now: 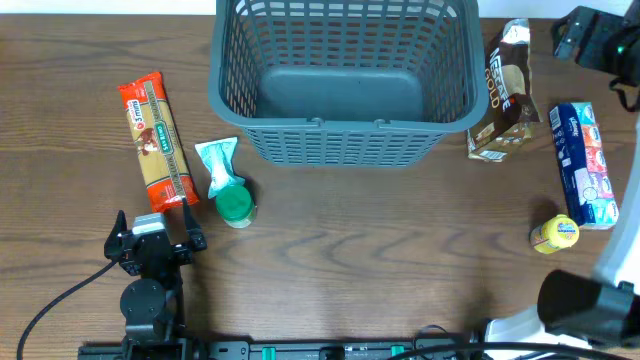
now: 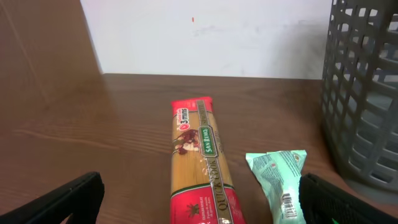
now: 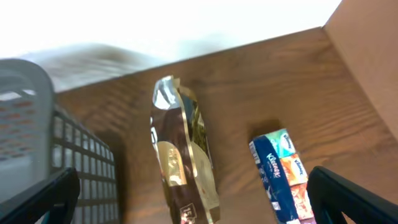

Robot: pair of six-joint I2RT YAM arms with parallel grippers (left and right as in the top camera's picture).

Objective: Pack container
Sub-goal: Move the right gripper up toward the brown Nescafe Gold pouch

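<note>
Black fingers [image 2: 68, 199] of the left gripper [image 2: 200, 180] stand wide apart, low over the near-left of the wood table [image 1: 380, 250]. A spaghetti pack [image 1: 155, 143] lies straight ahead, w/ a green pouch [image 1: 225, 180] just right of it. The right gripper [image 3: 194, 174] is also spread, at far right over a brown-gold coffee bag [image 1: 505, 95] and a tissue pack [image 1: 585, 165]. The grey container [image 1: 340, 140] sits far centre, betw. pouch and bag, bare bottom showing. A yellow bottle [image 1: 555, 233] sits by the tissue pack's near end.
</note>
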